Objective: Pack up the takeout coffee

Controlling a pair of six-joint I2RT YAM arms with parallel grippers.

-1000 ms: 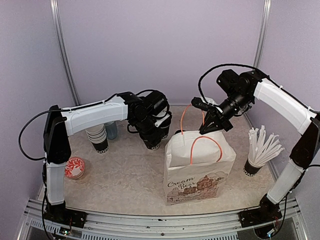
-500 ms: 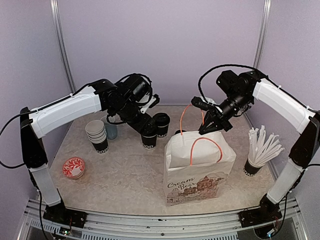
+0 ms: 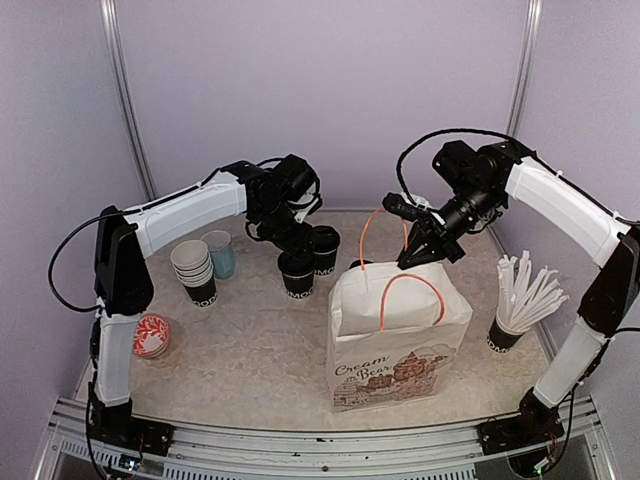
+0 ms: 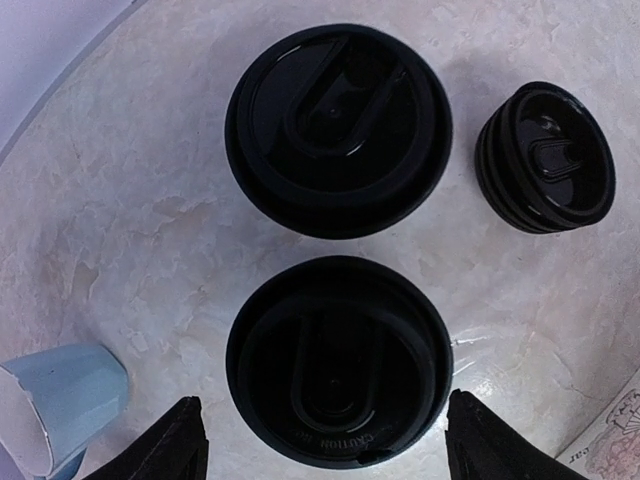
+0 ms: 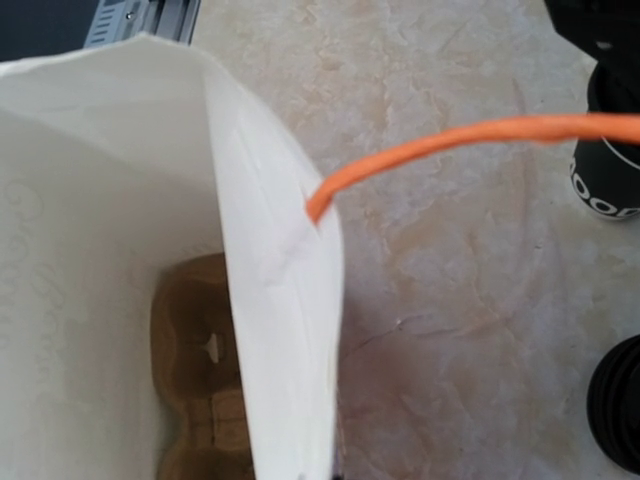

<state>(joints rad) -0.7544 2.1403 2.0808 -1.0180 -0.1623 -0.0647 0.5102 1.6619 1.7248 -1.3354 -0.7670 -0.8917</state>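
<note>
Two takeout coffee cups with black lids stand side by side near the table's back, one [image 3: 298, 277] in front of the other [image 3: 324, 251]. From the left wrist, one lid [image 4: 338, 130] lies farther and one [image 4: 338, 360] nearer. My left gripper [image 3: 290, 240] hovers open above them, and its fingertips [image 4: 182, 442] stand wide on either side of the nearer lid without touching it. My right gripper [image 3: 420, 256] is shut on the back rim of the white paper bag [image 3: 398, 345]. The bag wall [image 5: 285, 300] stands open, with a brown cup carrier [image 5: 200, 370] at the bottom.
A stack of black lids [image 4: 545, 158] sits right of the coffees. A light blue mug [image 3: 220, 253] and nested lidless cups [image 3: 195, 272] stand to the left, with a red patterned bowl [image 3: 148, 335] nearer. A cup of white straws [image 3: 518, 305] stands at the right.
My left arm has swung while its gripper stayed over the lidded cups, and its jaws have spread wider. The right arm and the bag have not moved.
</note>
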